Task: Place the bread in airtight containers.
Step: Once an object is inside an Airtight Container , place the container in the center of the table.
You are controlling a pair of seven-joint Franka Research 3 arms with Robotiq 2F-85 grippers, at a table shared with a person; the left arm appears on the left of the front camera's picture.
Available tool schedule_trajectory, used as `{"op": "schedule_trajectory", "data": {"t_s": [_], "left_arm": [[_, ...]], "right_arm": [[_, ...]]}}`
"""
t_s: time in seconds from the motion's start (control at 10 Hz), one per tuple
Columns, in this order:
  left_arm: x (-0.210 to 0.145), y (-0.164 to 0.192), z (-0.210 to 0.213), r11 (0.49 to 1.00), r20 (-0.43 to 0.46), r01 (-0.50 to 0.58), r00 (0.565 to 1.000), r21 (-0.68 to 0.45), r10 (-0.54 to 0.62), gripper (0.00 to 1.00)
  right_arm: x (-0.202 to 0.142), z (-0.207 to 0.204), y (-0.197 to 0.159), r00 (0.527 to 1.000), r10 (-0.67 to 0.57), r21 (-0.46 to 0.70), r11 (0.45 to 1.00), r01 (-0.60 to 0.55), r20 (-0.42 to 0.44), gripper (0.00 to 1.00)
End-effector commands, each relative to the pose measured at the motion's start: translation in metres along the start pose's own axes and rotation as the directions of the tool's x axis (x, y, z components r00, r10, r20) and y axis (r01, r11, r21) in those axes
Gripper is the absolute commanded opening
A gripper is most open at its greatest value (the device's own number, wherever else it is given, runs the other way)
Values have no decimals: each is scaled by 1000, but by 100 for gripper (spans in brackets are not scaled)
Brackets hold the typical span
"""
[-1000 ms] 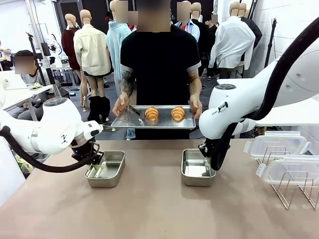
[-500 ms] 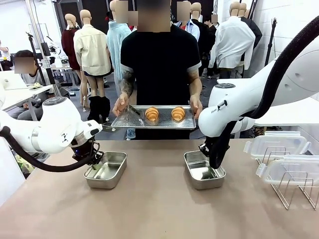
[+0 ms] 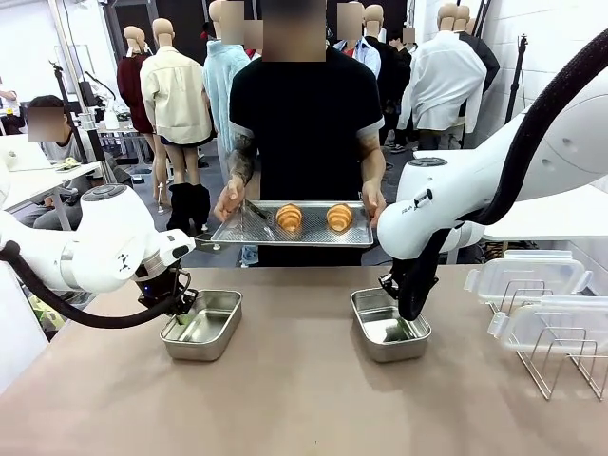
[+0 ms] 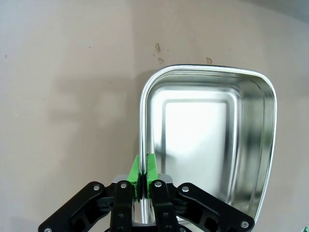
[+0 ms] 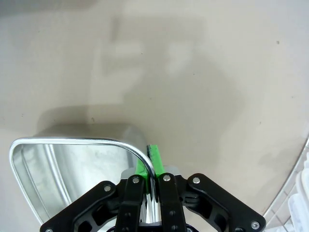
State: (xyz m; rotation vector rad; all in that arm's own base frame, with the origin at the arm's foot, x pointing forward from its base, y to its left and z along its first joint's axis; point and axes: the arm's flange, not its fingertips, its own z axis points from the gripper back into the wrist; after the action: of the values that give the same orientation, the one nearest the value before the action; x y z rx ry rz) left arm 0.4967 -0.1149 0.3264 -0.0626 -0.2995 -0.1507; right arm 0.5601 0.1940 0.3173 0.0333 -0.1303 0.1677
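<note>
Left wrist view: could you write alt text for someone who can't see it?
The left gripper, black with green pads, is shut on the rim of an empty, shiny steel pan with rounded corners. The pan sits on a plain beige table.

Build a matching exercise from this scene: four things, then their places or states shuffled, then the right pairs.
1. croissants
2. left pan
3. right pan
4. clear lids

A. rim pinched by the right pincer
B. by the wire rack
C. on the tray the person holds
D. rim pinched by the left pincer

Pairs: 1-C, 2-D, 3-A, 4-B.
</note>
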Motion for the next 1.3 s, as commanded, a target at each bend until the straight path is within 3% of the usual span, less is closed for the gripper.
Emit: {"op": "schedule_trajectory", "data": {"t_s": [0.0, 0.5, 0.6, 0.7, 1.2], "left_arm": [[1, 1, 0, 1000, 8, 7, 1000, 5, -7, 0], [0, 0, 0, 1000, 0, 0, 1000, 0, 0, 0], [-5, -15, 22, 999, 59, -29, 998, 44, 26, 0], [-13, -24, 43, 998, 111, -46, 993, 43, 41, 0], [-13, -34, 147, 993, 180, -118, 977, 28, 111, 0]], "right_arm": [[-1, -2, 0, 1000, 0, 5, 1000, 0, 18, 0], [-1, -2, 0, 1000, 0, 5, 1000, 0, 18, 0], [0, 0, 0, 1000, 0, 0, 1000, 0, 0, 0], [-6, 23, -3, 998, -46, 20, 999, 45, 48, 0], [-13, 136, -25, 963, -242, 61, 970, 236, 117, 0]]}}
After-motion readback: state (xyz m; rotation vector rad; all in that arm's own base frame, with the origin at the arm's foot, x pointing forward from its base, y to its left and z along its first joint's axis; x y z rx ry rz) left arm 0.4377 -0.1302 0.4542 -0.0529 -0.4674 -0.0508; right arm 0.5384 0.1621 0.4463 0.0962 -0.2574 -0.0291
